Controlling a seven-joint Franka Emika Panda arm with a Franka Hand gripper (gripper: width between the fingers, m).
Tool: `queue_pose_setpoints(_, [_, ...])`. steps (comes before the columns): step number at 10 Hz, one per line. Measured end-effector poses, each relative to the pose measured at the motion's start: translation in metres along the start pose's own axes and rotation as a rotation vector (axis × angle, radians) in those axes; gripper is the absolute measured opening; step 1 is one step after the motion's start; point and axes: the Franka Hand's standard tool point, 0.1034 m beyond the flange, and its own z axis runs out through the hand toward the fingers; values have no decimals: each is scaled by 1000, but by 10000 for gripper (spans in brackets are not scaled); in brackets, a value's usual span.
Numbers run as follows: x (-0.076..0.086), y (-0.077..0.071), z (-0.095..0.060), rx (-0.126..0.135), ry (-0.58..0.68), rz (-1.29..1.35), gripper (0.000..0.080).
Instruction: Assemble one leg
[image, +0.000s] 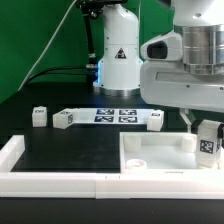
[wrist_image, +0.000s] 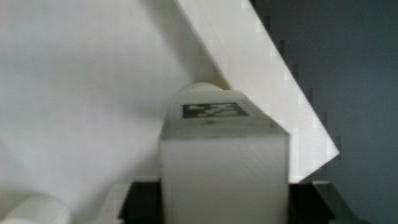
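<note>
1. The gripper (image: 205, 128) hangs at the exterior view's right, its jaws pinching the leg (image: 208, 143), a small white block with a black-and-white square marker on its side.
2. The leg is held upright over the near right corner of the white panel (image: 158, 152), which lies flat on the black table (image: 70, 145). Whether leg and panel touch cannot be told from this view.
3. In the wrist view the leg (wrist_image: 222, 155) fills the middle, its marker end close against the angled edge of the panel (wrist_image: 89, 90). Dark fingers (wrist_image: 128, 203) flank its other end.
4. A round hole shows in the near left corner of the panel.
5. Farther back lies the marker board (image: 110, 115), a flat white strip of printed tags.
6. Three more blocks sit on the table: the first spare leg (image: 39, 117) far to the left, the second spare leg (image: 63, 119) at the board's left end, and the third spare leg (image: 155, 120) at its right end.
7. A low white rail (image: 60, 183) runs along the near edge of the table.
</note>
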Motion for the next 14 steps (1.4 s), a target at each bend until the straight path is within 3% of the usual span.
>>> queue_pose_setpoints(4, [-1,-2,-1,-1,-3,358,295])
queue_pose_setpoints(5, [-2,-2,0,-1,-3,355,349])
queue_pose_setpoints(6, [-2,-2,0,-1,-3,316,349])
queue_pose_setpoints(7, [-2,-3,0,0,-2,305,537])
queue_pose_setpoints(8, [-3,-4,0,0,1,246,614])
queue_pose_setpoints(13, [-9,-10,4,-6,17,-404,649])
queue_pose_setpoints(14, [-9,-11,4,-17,25,-523,649])
